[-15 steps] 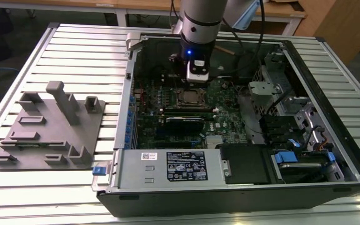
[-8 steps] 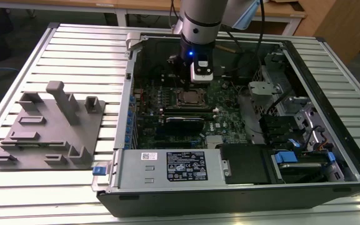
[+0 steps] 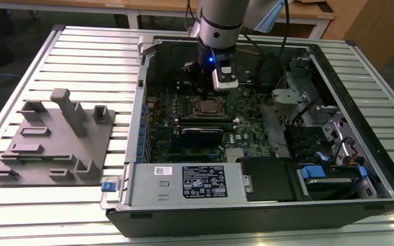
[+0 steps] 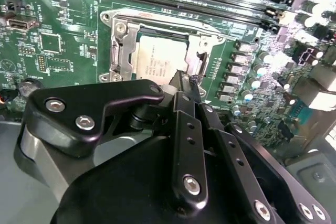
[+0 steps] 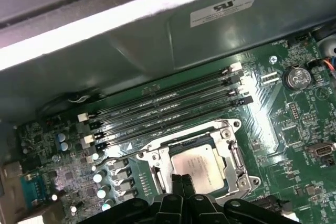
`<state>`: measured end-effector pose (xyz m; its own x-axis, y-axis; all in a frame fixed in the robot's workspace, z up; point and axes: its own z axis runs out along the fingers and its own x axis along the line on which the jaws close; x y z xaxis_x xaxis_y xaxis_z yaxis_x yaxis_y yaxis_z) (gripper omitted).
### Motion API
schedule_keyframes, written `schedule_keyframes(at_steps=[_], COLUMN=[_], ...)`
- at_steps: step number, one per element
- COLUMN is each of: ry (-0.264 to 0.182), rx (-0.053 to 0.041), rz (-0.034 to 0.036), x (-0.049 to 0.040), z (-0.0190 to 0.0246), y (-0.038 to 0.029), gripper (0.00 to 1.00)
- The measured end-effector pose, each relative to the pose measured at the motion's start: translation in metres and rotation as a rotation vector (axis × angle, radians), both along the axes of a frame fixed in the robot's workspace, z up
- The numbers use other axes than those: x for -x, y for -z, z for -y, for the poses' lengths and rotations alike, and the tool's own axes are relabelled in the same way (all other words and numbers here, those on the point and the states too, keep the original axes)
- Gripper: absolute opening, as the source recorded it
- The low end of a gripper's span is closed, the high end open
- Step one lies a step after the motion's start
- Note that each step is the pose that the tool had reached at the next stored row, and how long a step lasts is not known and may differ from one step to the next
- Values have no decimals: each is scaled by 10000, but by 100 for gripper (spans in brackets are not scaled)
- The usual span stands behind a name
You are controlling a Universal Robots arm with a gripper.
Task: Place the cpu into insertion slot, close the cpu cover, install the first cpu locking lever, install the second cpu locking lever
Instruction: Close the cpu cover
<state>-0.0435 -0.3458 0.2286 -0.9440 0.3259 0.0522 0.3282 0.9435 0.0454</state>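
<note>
gripper (image 4: 184, 81): narrow, holding nothing, tips at cpu (image 4: 155, 62) edge | cover (image 4: 122, 51): down over cpu | cpu: likely light, stiff, fragile; grip 2 opposite edges

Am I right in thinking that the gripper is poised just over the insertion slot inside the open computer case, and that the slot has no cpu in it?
Not quite: the slot is occupied. In both wrist views the cpu sits in the insertion slot, framed by the cpu cover. The rest holds: the gripper is poised just over it, inside the open computer case.
</note>
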Motion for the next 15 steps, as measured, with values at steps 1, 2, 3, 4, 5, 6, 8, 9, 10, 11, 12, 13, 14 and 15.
schedule_keyframes(at_steps=[1, 2, 3, 4, 5, 6, 8, 9, 10, 11, 12, 13, 14, 15], ry=[-7, -12, -19, -26, -38, -47, -49, -50, -60, -104, -201, -325, -462, -586], rx=[-1, -1, 1, 2, 2, 1, 0, 0, 1, 1, 1, 0, -3, -6], rz=[45, 94, 164, 238, 312, 364, 372, 373, 373, 375, 380, 395, 419, 439], x=[1, 1, 2, 2, 2, 2, 2, 2, 2, 2, 2, 2, 3, 2], z=[0, 0, 0, 0, 0, 0, -1, 0, 0, 0, 0, 0, 0, 0], y=[0, 2, 2, 3, 5, 5, 6, 6, 5, 5, 5, 6, 7, 9], gripper=[10, 10, 10, 10, 10, 10, 10, 10, 10, 10, 10, 10, 10, 10])
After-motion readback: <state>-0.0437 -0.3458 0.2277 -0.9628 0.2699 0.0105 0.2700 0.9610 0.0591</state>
